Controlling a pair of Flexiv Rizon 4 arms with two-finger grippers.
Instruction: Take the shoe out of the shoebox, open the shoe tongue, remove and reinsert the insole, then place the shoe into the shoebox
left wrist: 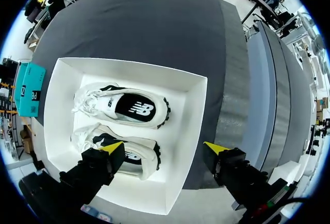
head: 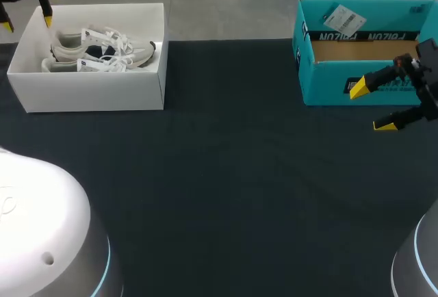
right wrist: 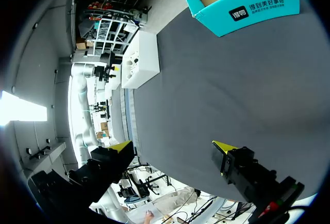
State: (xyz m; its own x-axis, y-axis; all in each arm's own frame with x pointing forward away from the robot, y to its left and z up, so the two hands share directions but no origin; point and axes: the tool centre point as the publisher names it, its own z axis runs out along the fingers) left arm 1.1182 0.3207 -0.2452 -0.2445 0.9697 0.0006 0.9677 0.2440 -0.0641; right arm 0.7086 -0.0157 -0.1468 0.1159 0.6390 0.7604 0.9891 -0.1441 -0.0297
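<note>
left gripper [head: 27,22] released, fingers spread wide, grasping nothing. in the head view it hangs at the upper left corner of the frame, over the left end of the white shoebox [head: 96,92]. its own wrist view [left wrist: 165,147] looks straight down. one yellow fingertip [left wrist: 114,146] sits above the upper shoe [left wrist: 134,157]. the other fingertip is outside the shoebox wall [left wrist: 191,131], above the table's edge strip.

shoebox stands open at the upper left of the dark table [head: 226,174]. both shoes are inside, side by side along the box's length. upper shoe [head: 75,40] is toward the back wall and lower shoe [head: 68,64] toward the front wall. white laces and tags are bunched toward the right end. black insoles show in the openings [left wrist: 124,108].

right gripper [head: 371,107] also released, fingers wide apart, grasping nothing. it is at the right edge of the frame, above the middle, tips pointing left, just in front of the teal box [head: 328,78]. its wrist view [right wrist: 172,146] shows bare table [right wrist: 232,90] ahead of the fingers. the teal box [right wrist: 242,7] and the shoebox [right wrist: 142,59] lie well beyond.
</note>
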